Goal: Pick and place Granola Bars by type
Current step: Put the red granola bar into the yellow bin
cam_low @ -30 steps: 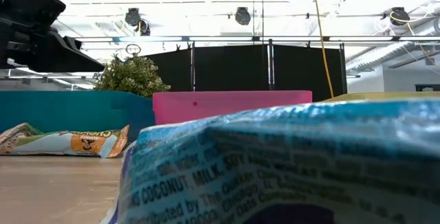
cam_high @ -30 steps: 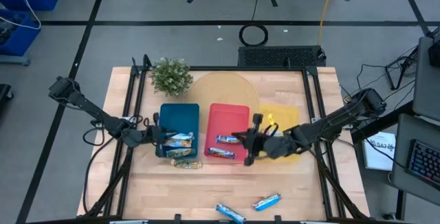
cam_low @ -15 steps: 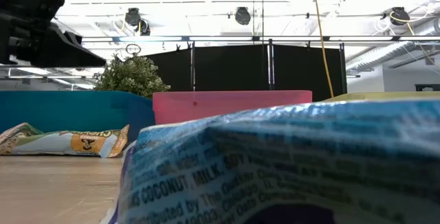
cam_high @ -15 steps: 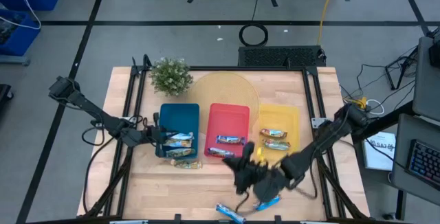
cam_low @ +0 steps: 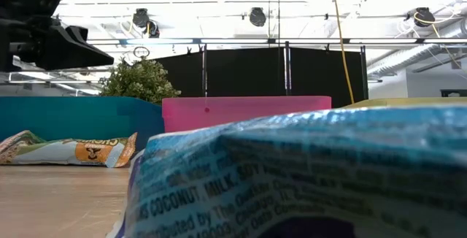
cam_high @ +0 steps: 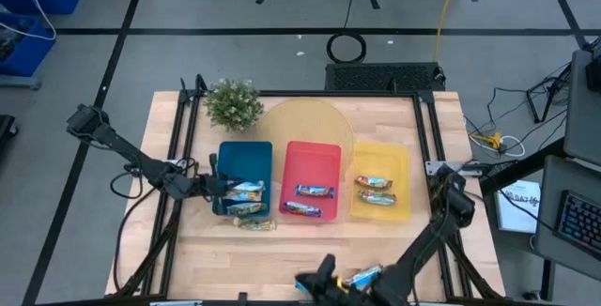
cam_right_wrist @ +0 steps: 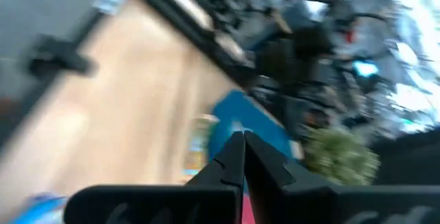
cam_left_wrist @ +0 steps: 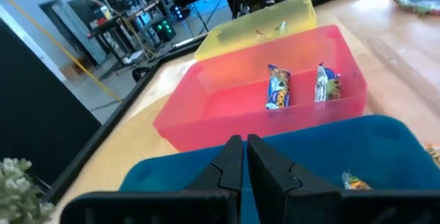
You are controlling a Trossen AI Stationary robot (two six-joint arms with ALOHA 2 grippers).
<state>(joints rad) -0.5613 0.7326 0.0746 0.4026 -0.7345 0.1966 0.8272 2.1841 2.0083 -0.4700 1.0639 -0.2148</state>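
Note:
Granola bars lie in several places. Several lie in the blue tray (cam_high: pixel 246 191) and a tan one on the table just near of it (cam_high: pixel 254 222), also in the low view (cam_low: pixel 69 150). Two lie in the red tray (cam_high: pixel 315 191) and two in the yellow tray (cam_high: pixel 374 183). Two blue-wrapped bars lie at the near edge (cam_high: pixel 364 275); one fills the low view (cam_low: pixel 292 172). My left gripper (cam_high: pixel 218 186) is shut and empty over the blue tray's left wall (cam_left_wrist: pixel 244 157). My right gripper (cam_high: pixel 322 278) is shut at the near edge, beside the blue-wrapped bars (cam_right_wrist: pixel 240 148).
A small potted plant (cam_high: pixel 233 104) stands at the far left behind the blue tray (cam_high: pixel 246 156). A round wooden board (cam_high: pixel 300 123) lies behind the red tray (cam_high: pixel 312 160). Bare tabletop lies between the trays and the near edge.
My right gripper has swung from over the red tray's right side toward the table's near edge, to the two blue-wrapped bars there. The two bars in the yellow tray, hidden under the arm before, now show.

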